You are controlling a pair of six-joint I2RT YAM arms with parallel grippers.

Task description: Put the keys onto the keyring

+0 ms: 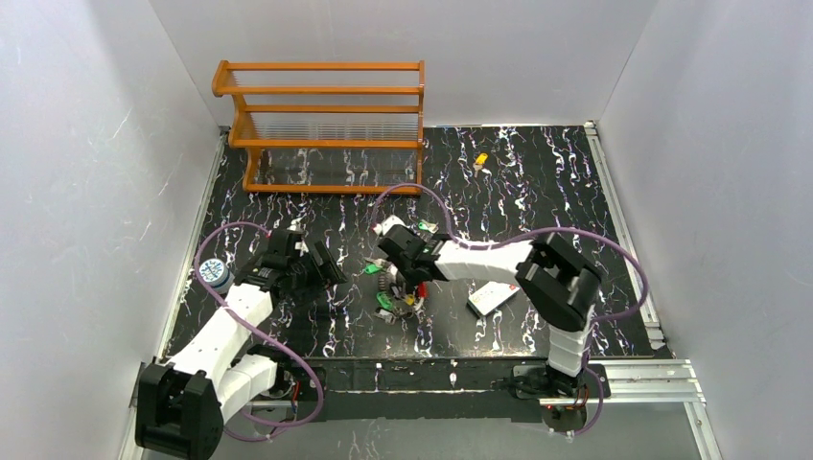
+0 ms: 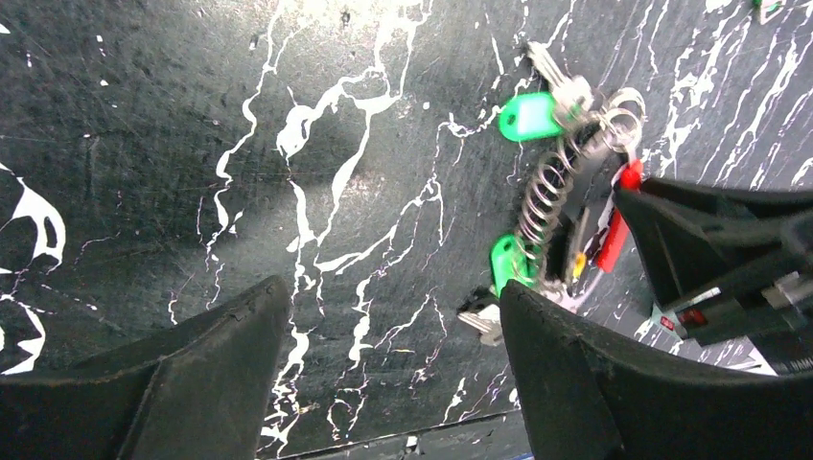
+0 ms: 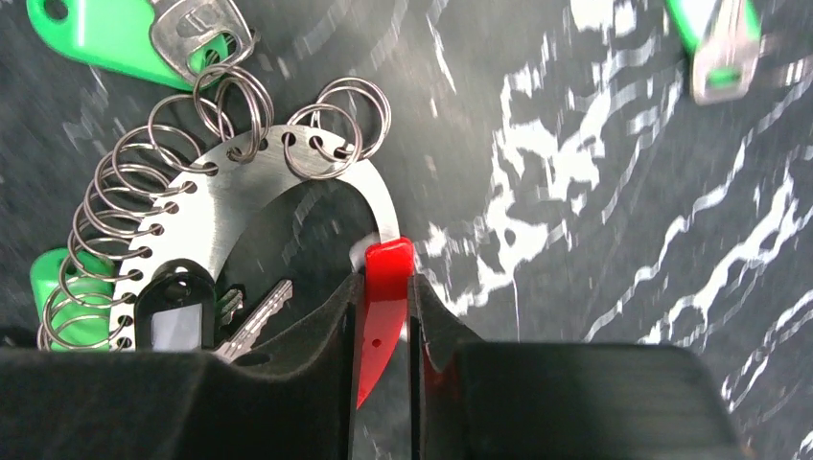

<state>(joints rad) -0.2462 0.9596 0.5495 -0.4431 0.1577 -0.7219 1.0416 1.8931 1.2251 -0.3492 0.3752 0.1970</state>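
The keyring (image 3: 240, 182) is a flat metal arc strung with several wire rings and has a red section (image 3: 386, 278). It lies mid-table (image 1: 398, 292). My right gripper (image 3: 386, 316) is shut on that red section, one pad on each side. On the ring hang a green-headed key (image 3: 105, 34), a black tag (image 3: 174, 311) and a plain silver key (image 3: 254, 321). A loose green key (image 3: 714, 38) lies just beyond the ring. A loose yellow key (image 1: 480, 160) lies far back. My left gripper (image 2: 391, 287) hangs open over bare table, left of the keyring (image 2: 551, 192).
A wooden rack (image 1: 326, 125) stands at the back left. A white card (image 1: 494, 298) lies right of the keyring, under the right arm. A round blue-white object (image 1: 213, 272) sits by the left edge. Purple cables loop over both arms.
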